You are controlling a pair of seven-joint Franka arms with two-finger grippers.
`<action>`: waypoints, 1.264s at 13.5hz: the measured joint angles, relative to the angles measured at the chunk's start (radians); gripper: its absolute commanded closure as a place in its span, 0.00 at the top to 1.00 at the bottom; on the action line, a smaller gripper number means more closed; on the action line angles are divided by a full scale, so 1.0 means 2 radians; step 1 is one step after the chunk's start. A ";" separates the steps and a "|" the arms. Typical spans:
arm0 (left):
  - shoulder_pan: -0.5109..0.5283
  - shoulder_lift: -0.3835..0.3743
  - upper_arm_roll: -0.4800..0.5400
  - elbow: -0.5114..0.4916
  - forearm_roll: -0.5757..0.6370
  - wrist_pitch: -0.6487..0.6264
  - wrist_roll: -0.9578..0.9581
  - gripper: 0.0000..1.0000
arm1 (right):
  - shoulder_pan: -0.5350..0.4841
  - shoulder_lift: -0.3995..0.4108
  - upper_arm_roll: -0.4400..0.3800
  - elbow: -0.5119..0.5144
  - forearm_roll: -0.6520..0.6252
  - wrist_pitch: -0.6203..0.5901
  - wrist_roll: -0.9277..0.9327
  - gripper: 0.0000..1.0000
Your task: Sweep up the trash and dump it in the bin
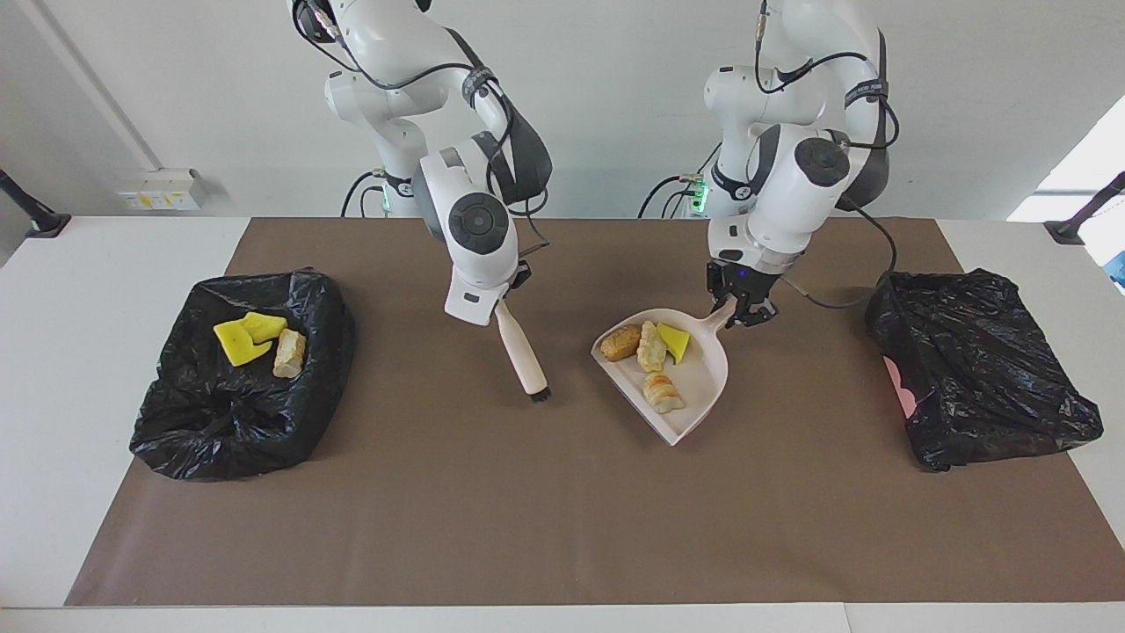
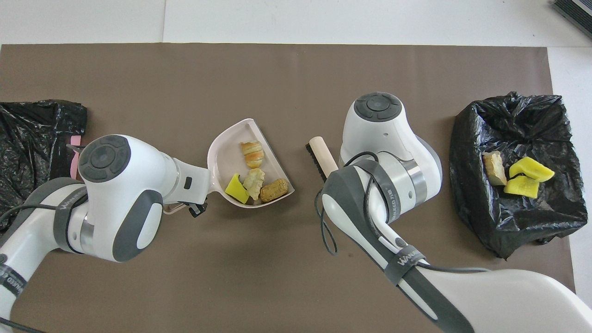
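My left gripper (image 1: pixel 736 309) is shut on the handle of a pale pink dustpan (image 1: pixel 699 387), held over the middle of the mat. Several pieces of trash lie in the pan: a brown lump (image 1: pixel 620 342), a tan piece (image 1: pixel 652 345), a green-and-yellow sponge bit (image 1: pixel 674 341) and an orange bread-like lump (image 1: pixel 659 392). My right gripper (image 1: pixel 503 297) is shut on a wooden brush (image 1: pixel 524 356), bristles down, beside the pan toward the right arm's end. From overhead the dustpan (image 2: pixel 226 152) and brush (image 2: pixel 323 157) show, while the arms cover both grippers.
A black-bagged bin (image 1: pixel 264 413) at the right arm's end of the table holds two yellow sponge pieces (image 1: pixel 242 338) and a tan lump (image 1: pixel 290 352). Another black-bagged bin (image 1: pixel 976 369) stands at the left arm's end. A brown mat (image 1: pixel 527 510) covers the table.
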 measured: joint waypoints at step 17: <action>0.375 -0.017 0.007 0.104 -0.039 -0.170 0.052 0.00 | 0.242 -0.034 0.011 -0.132 0.027 0.192 0.400 0.26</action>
